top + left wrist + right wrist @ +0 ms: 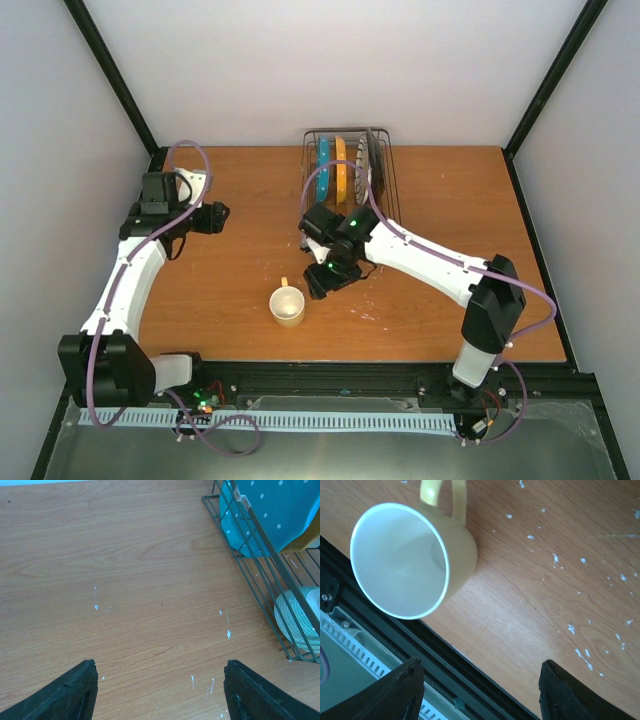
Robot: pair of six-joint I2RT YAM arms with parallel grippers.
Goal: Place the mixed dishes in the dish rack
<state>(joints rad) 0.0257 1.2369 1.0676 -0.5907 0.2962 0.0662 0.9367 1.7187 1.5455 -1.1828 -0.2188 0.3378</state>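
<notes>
Surface: brown wood-grain table [426,311], smooth and flecked with white; pale walls, black frame posts.

Left: your left gripper [212,217] hangs over bare wood well to the left of the rack. Its wrist view shows the dark fingers [70,695] spread wide with nothing between them.

Centre: the mug [288,305] stands upright near the front edge, mouth up, so its long axis is vertical. It is glossy cream-yellow outside and white inside, a round thin-rimmed cylinder. The loop handle [442,495] points away from the arm bases, toward the far wall.

Just right of the mug: your right gripper [320,282] is parted and empty. Its wrist view has the mug up and to the left of the fingers [395,690], not between them. This arm is clearly the nearer one; judged, the grasp needs a shift toward the mug before closing.

Far centre-right: the rack [385,180], thin dark wire, holds a teal plate [322,165], a yellow-orange plate [341,165] and a dark-striped plate [372,160], all on edge. The mug looks like the last dish outside.
</notes>
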